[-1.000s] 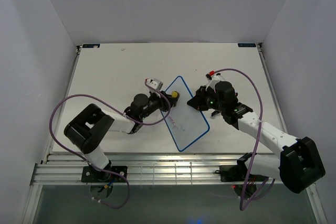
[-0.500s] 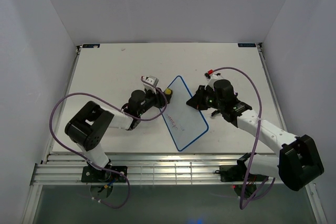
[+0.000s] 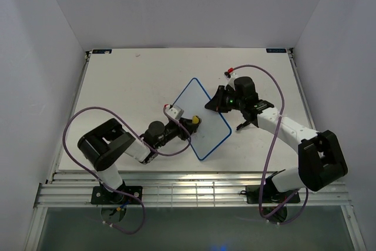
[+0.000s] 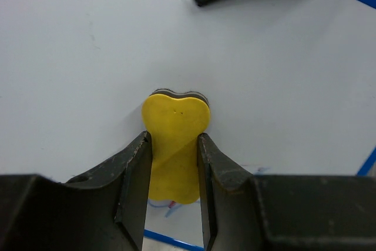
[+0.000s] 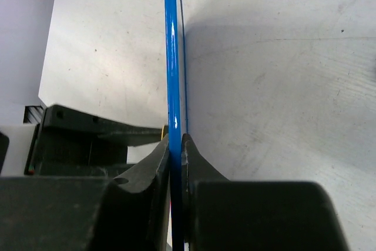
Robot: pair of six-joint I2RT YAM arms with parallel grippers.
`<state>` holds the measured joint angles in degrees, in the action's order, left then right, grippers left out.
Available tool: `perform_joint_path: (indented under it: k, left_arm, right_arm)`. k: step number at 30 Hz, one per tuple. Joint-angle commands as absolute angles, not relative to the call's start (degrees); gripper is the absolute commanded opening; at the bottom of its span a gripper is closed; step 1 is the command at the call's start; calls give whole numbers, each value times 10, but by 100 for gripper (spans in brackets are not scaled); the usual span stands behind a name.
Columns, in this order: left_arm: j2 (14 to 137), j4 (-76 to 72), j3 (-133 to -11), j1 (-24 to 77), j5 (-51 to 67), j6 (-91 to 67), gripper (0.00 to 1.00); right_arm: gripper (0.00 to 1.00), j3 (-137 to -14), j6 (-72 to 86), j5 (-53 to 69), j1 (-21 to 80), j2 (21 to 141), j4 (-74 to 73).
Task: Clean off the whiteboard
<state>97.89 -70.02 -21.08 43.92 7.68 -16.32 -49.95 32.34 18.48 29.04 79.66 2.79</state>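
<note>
Two arms are engaged on one whiteboard [image 3: 205, 113], which sits near the middle of the table [image 3: 129, 80], turned so that its corners point toward and away from the arm bases. Finding one: the left gripper [image 3: 189, 125] has its fingers partly closed, pinching a yellow sponge [image 4: 176, 116] by its two sides. The left wrist view shows the dark layer at the sponge's far end set against the white surface, close to the board's near-left edge. Small red and blue pen marks [image 4: 170, 206] show at the sponge's near end, just inside the blue rim [image 5: 171, 57]. Finding two: the right gripper [image 5: 175, 145] has its fingers closed down almost fully on the rim at the board's far-right edge, one finger on each face, the board seen edge-on between them. That edge is lifted off the table. Both grippers work from opposite sides of the board, apart from each other.
</note>
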Motion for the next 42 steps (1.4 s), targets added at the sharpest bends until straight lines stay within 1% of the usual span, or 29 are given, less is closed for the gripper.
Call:
perform_joint_path:
  k: [1, 12, 25, 32, 36, 39, 42]
  left_arm:
    - [1006, -707, -205, 480, 113, -166, 0]
    - [1038, -683, -240, 554, 52, -128, 0]
    - [1063, -699, -248, 602, 43, -131, 1]
    - [1065, -724, -232, 604, 54, -143, 1]
    - [1067, -708, -236, 604, 19, -144, 1]
    - [1068, -659, -255, 600, -13, -133, 1]
    - [1070, -669, -251, 580, -31, -141, 1]
  right_arm:
    - [8, -547, 348, 253, 293, 811, 70]
    - [8, -554, 392, 299, 291, 840, 121]
    - [8, -564, 393, 307, 285, 840, 120]
    - [8, -568, 395, 308, 273, 844, 121]
    - [8, -566, 393, 310, 272, 842, 120]
    - [8, -557, 391, 311, 272, 836, 121]
    - [8, -548, 391, 315, 272, 825, 121]
